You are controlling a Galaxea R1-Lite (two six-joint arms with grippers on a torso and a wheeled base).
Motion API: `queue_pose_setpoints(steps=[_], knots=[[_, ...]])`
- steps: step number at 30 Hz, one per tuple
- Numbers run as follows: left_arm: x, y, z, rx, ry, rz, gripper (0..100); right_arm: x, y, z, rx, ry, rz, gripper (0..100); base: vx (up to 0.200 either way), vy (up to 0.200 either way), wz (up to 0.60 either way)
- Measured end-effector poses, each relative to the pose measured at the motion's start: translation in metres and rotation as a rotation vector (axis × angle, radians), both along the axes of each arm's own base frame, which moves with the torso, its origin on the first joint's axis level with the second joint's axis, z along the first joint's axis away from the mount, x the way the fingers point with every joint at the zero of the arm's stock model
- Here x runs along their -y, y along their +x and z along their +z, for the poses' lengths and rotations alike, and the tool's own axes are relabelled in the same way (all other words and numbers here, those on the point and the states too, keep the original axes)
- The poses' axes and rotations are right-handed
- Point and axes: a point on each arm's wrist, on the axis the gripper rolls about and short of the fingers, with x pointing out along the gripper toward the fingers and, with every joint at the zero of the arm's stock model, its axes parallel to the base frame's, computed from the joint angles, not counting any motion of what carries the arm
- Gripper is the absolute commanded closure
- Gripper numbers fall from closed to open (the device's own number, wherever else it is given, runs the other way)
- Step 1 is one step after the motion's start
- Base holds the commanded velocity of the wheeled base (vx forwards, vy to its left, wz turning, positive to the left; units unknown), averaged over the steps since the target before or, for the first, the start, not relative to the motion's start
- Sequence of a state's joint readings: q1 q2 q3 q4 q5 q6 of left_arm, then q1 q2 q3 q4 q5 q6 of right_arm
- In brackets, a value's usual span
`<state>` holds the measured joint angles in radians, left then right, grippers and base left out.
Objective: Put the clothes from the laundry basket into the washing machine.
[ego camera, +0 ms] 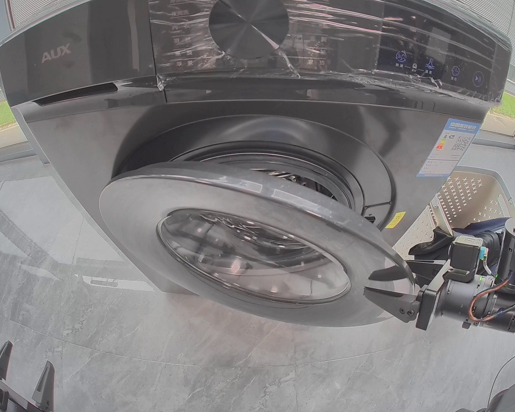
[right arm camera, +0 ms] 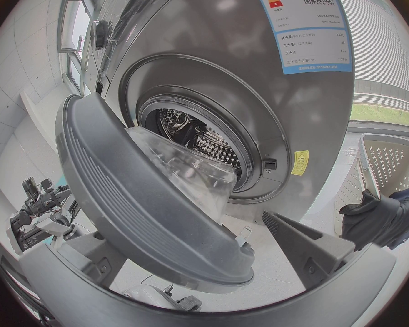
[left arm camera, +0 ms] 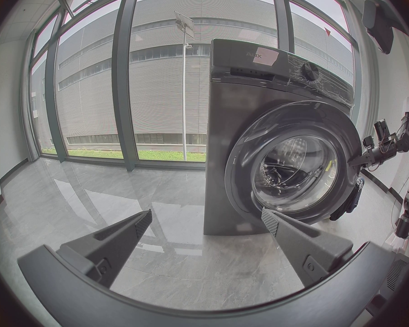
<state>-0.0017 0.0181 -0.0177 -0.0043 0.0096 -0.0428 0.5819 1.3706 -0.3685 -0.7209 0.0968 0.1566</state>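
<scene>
Grey steel door (ego camera: 154, 201) of the washing machine (ego camera: 86, 133) stands part-way out from the front. Why is the right gripper (ego camera: 386, 287) at its rim? — A

Judgement: it is placed to swing the door wider. Its fingers (right arm camera: 304, 246) are spread, one on either side of the free edge, straddling it and not pinching it. That lets it push or pull the rim without a firm hold. The drum (right arm camera: 200, 137) mouth is only partly uncovered, so loading cannot start yet. — B

And the left gripper (left arm camera: 205, 212)? — A

Low, on the robot's left, well apart from the door. Fingers apart, nothing between them. Parked out of the door's arc, I would guess. — B

Where are the clothes (right arm camera: 377, 219)? — A

In the laundry basket (ego camera: 475, 193), on the floor (ego camera: 212, 350) just beside the machine, on the robot's right. One dark piece hangs over the basket's near rim. None in the drum, as far as it can be seen. — B

Counts? — A

Machine: one. Door: one. Basket: one, white, perforated walls. Grippers: two, neither closed on anything. Garments: a dark heap. Perhaps two pieces can be told apart, one black with a navy one behind it. True number cannot be told. Task judged barely begun. — B
</scene>
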Motion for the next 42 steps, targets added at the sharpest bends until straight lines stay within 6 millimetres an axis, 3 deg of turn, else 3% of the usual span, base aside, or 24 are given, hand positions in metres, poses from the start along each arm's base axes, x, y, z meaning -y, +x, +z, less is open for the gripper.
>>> queue_pose_setpoints(steps=[12, 22, 32, 42], knots=[[0.0, 0.0, 0.0, 0.0, 0.0, 0.0, 0, -0.001, -0.012, -0.011, -0.042, -0.018, 0.055, 0, -0.017, 0.0, 0.0], [0.0, 0.0, 0.0, 0.0, 0.0, -0.001, 0, -0.007, 0.0, -0.007, -0.03, -0.013, 0.037, 0, -0.18, 0.0, 0.0], [0.0, 0.0, 0.0, 0.0, 0.0, -0.001, 0, -0.014, -0.005, -0.019, -0.064, -0.027, 0.091, 0, 0.0, 0.0, 0.0], [0.0, 0.0, 0.0, 0.0, 0.0, -0.001, 0, -0.018, 0.004, -0.011, -0.036, -0.013, 0.076, 0, -0.1, 0.0, 0.0]])
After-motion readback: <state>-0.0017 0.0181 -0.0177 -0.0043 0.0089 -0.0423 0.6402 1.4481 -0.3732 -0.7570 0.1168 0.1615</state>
